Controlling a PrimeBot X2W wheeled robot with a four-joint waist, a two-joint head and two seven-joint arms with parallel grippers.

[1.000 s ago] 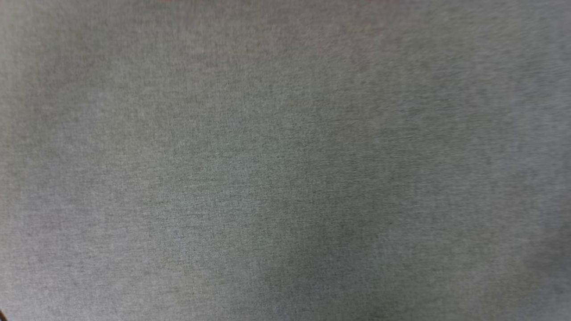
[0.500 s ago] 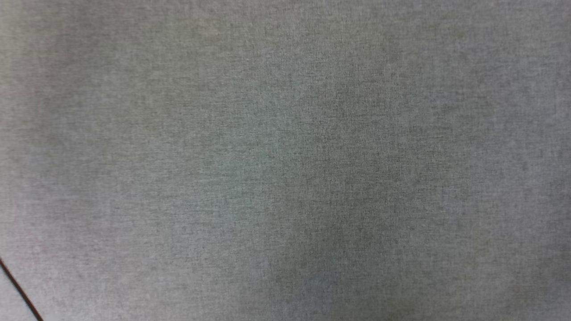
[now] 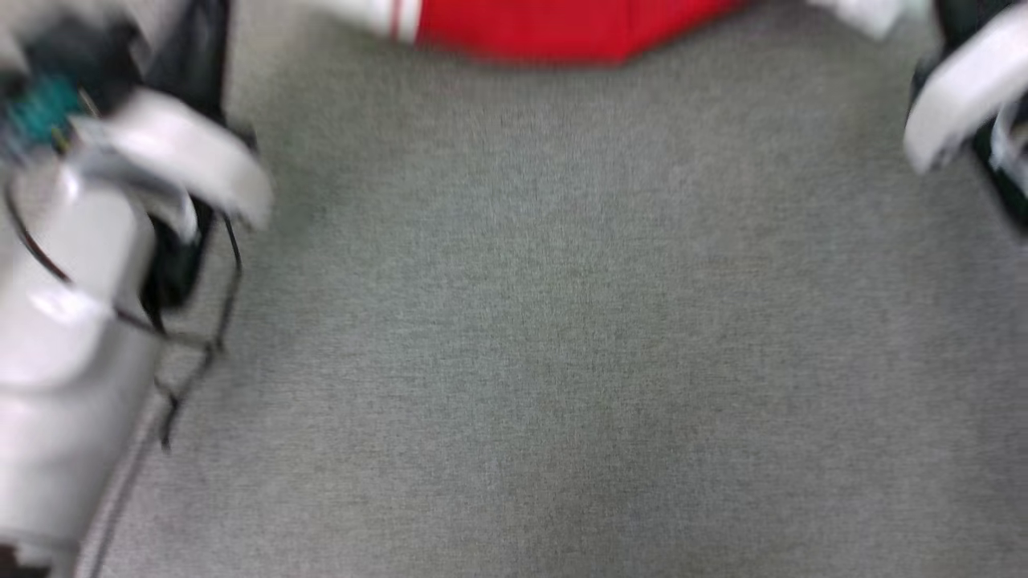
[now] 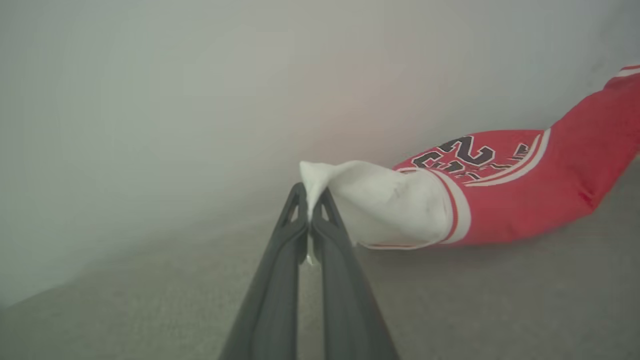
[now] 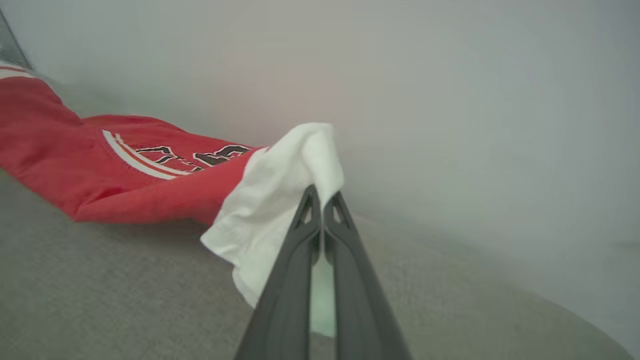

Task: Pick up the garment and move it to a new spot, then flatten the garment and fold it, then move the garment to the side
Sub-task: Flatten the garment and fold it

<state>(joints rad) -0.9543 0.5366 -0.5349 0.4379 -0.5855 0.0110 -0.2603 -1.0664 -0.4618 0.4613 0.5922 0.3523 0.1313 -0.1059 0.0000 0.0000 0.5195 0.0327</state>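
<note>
Holding the garment (image 4: 525, 200) by its white sleeves, with left gripper (image 4: 310, 207) and right gripper (image 5: 322, 200) each pinched tight on cloth. Showed the number print from the wrists; from the head, blurred plain red. Sagged onto grey fabric surface (image 3: 546, 321); behind the garment, pale hazy backdrop (image 4: 150, 100).

garment (image 4: 525, 200): 1 | sleeves (image 4: 385, 205): 2 | grippers: 2, left gripper (image 4: 311, 192) and right gripper (image 5: 323, 195) | fingers (image 4: 280, 280): 4, two per gripper | arms (image 3: 72, 337): 2 | grey surface (image 3: 562, 321): 1
</note>
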